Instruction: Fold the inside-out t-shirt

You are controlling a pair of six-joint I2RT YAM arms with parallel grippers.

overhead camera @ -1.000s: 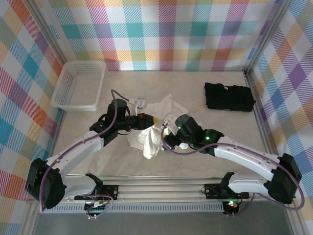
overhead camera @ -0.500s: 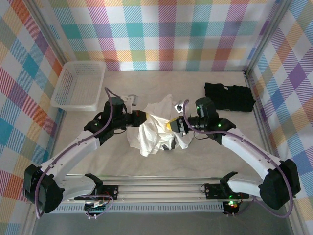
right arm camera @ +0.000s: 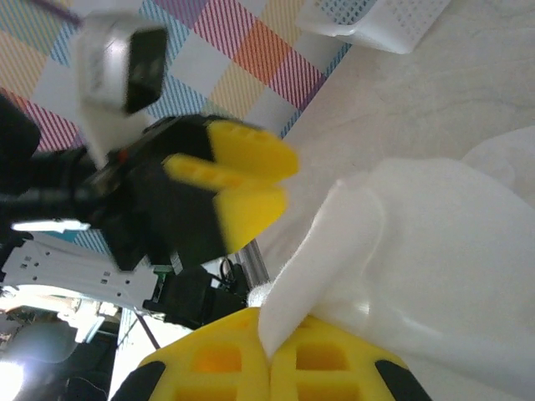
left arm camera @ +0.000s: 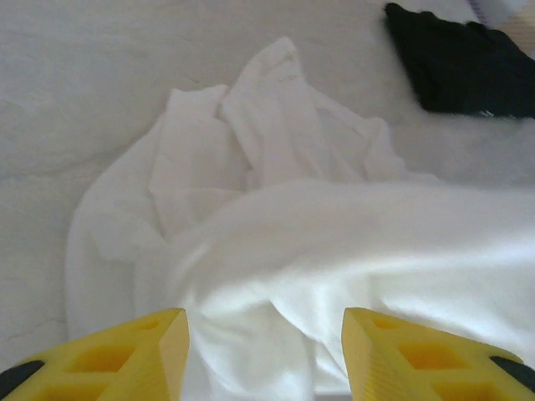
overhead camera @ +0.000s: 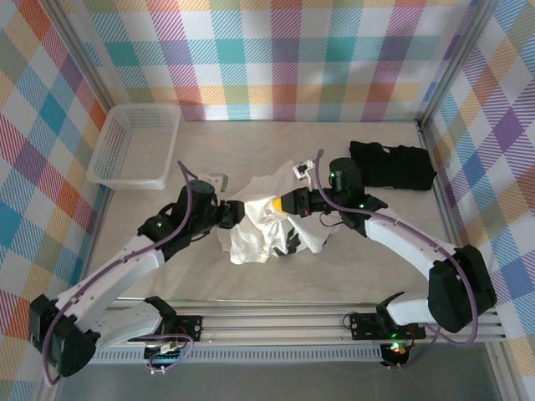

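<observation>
Top external: the inside-out t-shirt lies bunched at the middle of the table, between the two arms. It is thin, soft white cloth, heaped in loose rounded folds, some dark print visible. Right gripper reaches in from the right, and in the right wrist view its yellow fingers are clenched on a raised fold of the shirt, the cloth pinched upright in the seam between them. Left gripper sits at the shirt's left edge. Left wrist view shows its jaws released, ribbed yellow fingertips well apart with crumpled cloth lying under and beyond them. White perforated plastic basket stands at the far-left corner. Black garment, folded flat into a rectangle, lies near the far-right corner. Table surface pale, faintly veined; walls pastel plaid.
</observation>
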